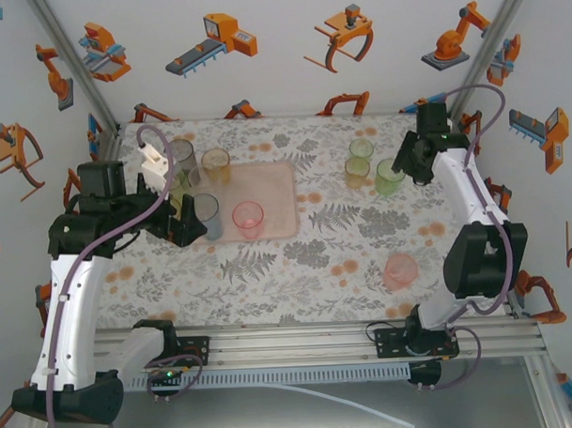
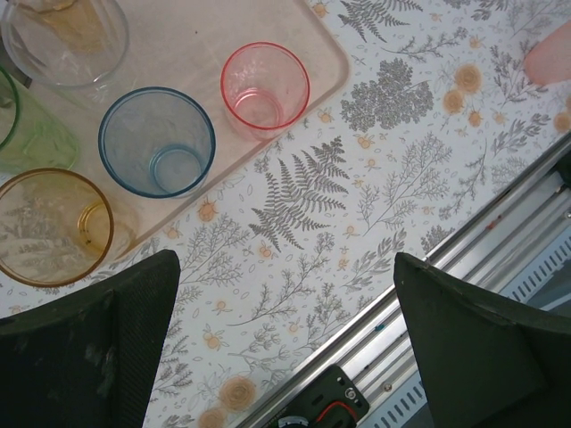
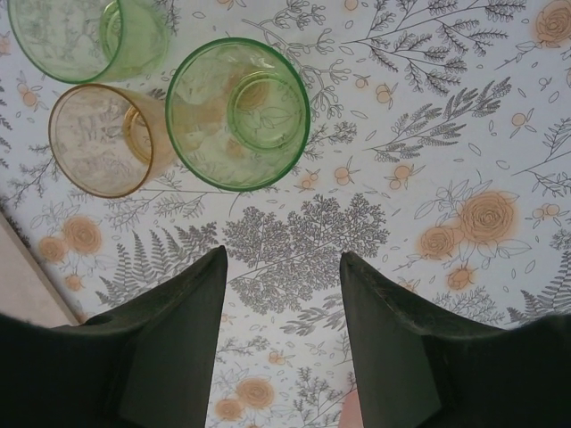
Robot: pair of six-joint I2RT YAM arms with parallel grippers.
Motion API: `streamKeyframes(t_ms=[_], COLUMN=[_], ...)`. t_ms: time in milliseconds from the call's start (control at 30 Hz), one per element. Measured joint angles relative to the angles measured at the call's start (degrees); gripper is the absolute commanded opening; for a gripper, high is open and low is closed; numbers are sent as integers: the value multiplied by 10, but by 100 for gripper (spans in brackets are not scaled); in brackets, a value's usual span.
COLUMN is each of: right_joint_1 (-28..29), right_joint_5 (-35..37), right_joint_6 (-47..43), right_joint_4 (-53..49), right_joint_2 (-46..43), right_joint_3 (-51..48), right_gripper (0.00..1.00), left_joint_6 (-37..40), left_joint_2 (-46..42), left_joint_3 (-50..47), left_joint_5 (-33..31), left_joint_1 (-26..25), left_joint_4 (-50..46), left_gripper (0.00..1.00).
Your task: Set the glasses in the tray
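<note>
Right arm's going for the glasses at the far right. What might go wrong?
The half-open right end effector faces a green translucent plastic tumbler standing close against an amber one and another green one; a finger may knock a neighbour over. The pink-beige tray is crowded on its left, so placing there risks collisions.

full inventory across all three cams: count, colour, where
tray: 1, pale pink, left-centre of table
pink tumblers: 2, pink, one in tray, one on cloth near right
blue tumbler: 1, blue, in tray beside pink one
amber tumblers: 2, amber, one at tray's left end, one in right cluster
green tumblers: 3, green, one at tray's left end, two in right cluster
smoky tumbler: 1, grey-clear, tray's far-left corner
tablecloth: 1, white floral, over table
rail: 1, silver, table's near edge
left gripper: 1, black, open, over cloth beside tray
right gripper: 1, black, half-open, over cloth by right cluster
</note>
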Motion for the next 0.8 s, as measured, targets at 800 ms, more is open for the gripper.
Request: streamKeyframes(t_ms=[800], right_joint_1=[-28], right_joint_5=[-24], right_joint_6=[-24], right_joint_4=[38], right_joint_2=[127], right_joint_3=[42], right_gripper=[43], left_joint_6=[0], left_joint_2=[20], left_joint_3=[0], left_joint_5=[9], left_joint_1=[0], left_joint_4=[0], left_gripper=[97])
